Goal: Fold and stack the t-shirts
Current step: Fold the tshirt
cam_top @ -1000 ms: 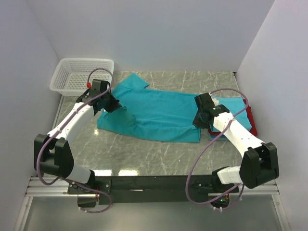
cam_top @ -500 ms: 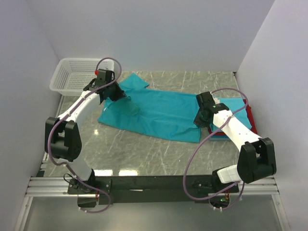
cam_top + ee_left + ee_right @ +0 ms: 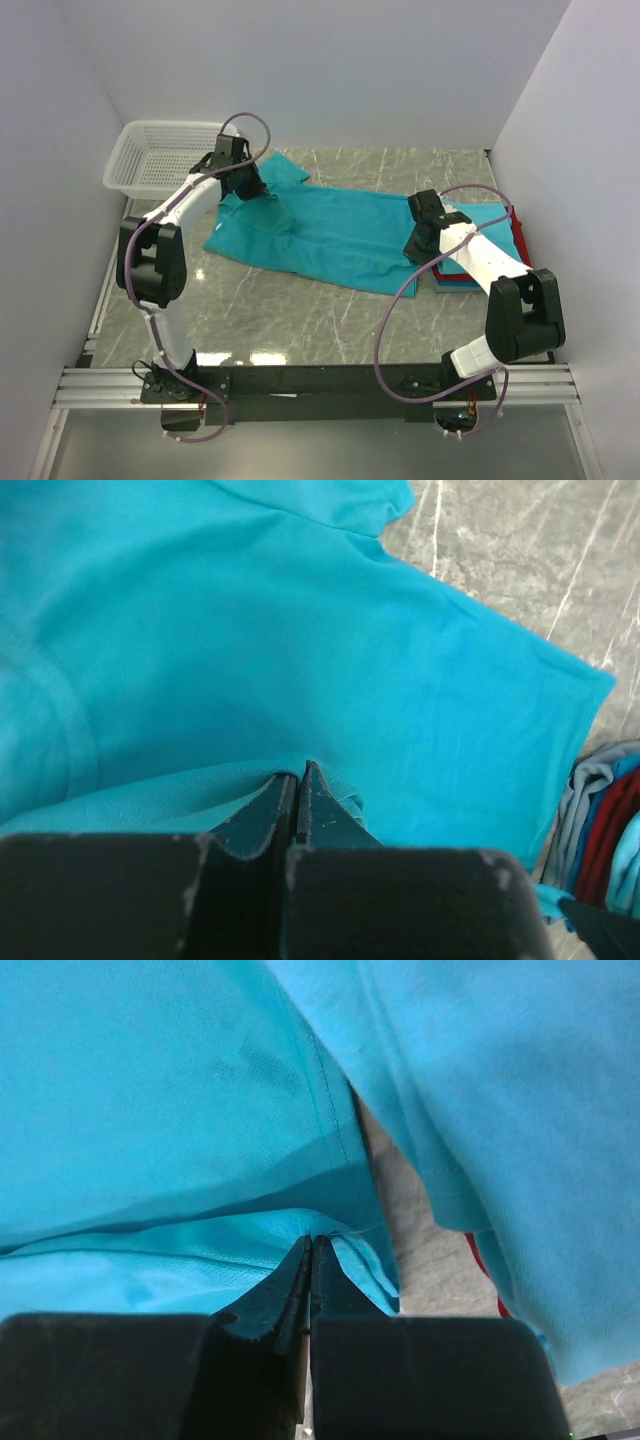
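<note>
A teal t-shirt (image 3: 340, 232) lies spread across the middle of the marble table. My left gripper (image 3: 250, 188) is at its far left end, shut on a pinched fold of the teal cloth (image 3: 298, 770). At the shirt's right edge, my right gripper (image 3: 415, 245) is shut on the hem (image 3: 310, 1243). Just right of it sits a stack of folded t-shirts (image 3: 495, 218) with a light blue one on top and a red edge (image 3: 522, 258) showing. In the left wrist view the stack (image 3: 600, 815) shows at the lower right.
A white mesh basket (image 3: 165, 155) stands at the back left corner, close behind my left arm. White walls close in the table on three sides. Bare marble (image 3: 300, 320) lies between the shirt and the arm bases.
My left gripper has carried the shirt's left edge toward the back, laying cloth over itself. The right gripper shifted slightly back, and the shirt's near edge drew away from the front.
</note>
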Controlling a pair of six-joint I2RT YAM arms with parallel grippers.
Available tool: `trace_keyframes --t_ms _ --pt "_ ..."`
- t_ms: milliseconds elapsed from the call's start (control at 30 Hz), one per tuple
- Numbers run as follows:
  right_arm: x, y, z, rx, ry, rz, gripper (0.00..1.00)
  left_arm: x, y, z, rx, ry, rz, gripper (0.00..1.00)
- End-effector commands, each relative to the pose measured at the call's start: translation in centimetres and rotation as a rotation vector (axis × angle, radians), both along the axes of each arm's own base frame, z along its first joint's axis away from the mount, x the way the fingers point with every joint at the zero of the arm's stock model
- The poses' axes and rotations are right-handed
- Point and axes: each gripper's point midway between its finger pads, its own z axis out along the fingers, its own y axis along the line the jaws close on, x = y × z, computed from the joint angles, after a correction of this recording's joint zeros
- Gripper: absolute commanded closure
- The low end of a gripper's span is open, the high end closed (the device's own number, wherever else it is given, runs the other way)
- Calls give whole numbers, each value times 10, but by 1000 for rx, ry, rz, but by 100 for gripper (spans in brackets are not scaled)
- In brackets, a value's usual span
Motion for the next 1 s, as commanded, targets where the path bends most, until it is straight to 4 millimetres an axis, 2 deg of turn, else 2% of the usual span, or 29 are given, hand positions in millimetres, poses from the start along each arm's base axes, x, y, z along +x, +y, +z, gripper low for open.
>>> trace_keyframes --t_ms 0,33,100,167,300,467,500,567,600,633,700,733,767,800,833,867,967 --pt "17 -6 7 -11 -59 -39 100 21 -14 19 -11 -104 -111 100" --pt "17 -6 6 -13 -59 -45 100 23 -17 13 -14 -99 -126 100" --pt "18 -8 2 -18 -51 -53 100 30 -21 13 -20 -121 -158 100" --pt "20 -10 0 -21 -56 -68 100 34 -22 2 -6 -108 -167 100" --pt "22 -14 -5 -32 -52 -91 100 45 -25 2 4 -139 -186 100" --pt "22 -22 -11 -53 -38 -124 99 56 -13 -2 71 -139 -141 100" --pt "23 -22 -11 -55 -39 -127 98 56 -12 -4 77 -133 -135 100" --pt "22 -23 -10 -57 -38 -135 87 56 -6 -4 94 -119 -105 94" --pt "24 -23 -8 -56 -45 -139 80 55 -5 -5 101 -109 -100 90" --pt "24 -24 -8 -58 -48 -137 62 54 -3 -3 108 -110 -94 73" --pt "27 -22 -2 -48 -66 -131 49 53 2 0 119 -108 -64 57" --pt "29 -21 1 -46 -73 -121 41 52 4 8 119 -119 -52 41" --pt "29 -21 4 -45 -83 -121 39 50 6 9 124 -119 -42 9" --pt "30 -20 7 -43 -92 -112 36 50 5 14 120 -129 -45 1" --pt "33 -18 10 -35 -109 -101 35 48 4 15 116 -128 -57 1" --pt "34 -17 14 -27 -126 -92 24 48 2 18 107 -126 -57 0" --pt "35 -9 23 -9 -161 -48 20 41 -4 17 73 -110 -84 1"
